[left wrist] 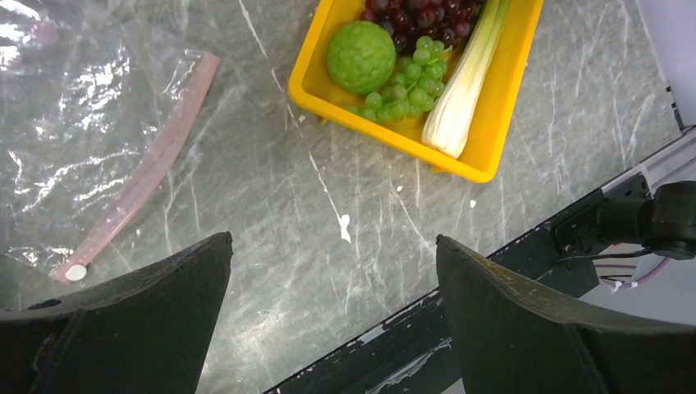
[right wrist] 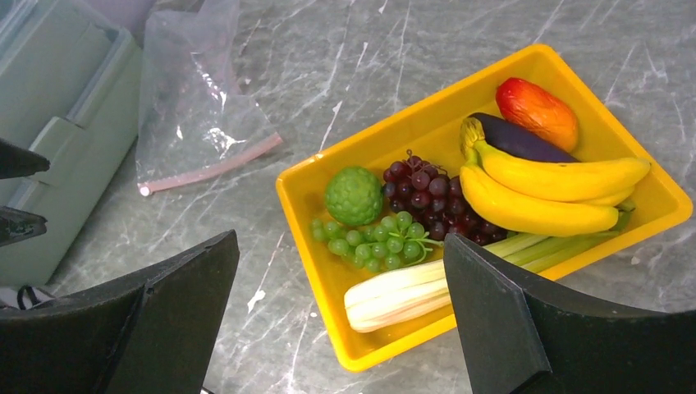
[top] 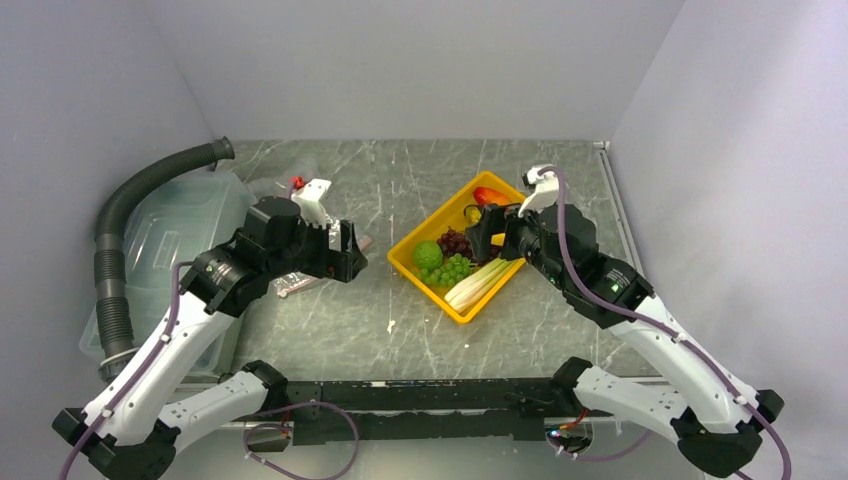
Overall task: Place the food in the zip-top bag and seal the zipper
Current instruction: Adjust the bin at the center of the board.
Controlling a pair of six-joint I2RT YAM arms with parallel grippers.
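Both jaws gape empty; the food (right wrist: 427,197) fills the yellow tray (right wrist: 394,139) beneath my right arm (top: 600,280), the zip-top bag (right wrist: 197,90) left of that tray.

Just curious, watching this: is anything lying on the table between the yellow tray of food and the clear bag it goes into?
Nothing visible does. Only bare table lies between the tray and the bag, which lies flat with its pink strip towards the tray. The food sits uncovered.
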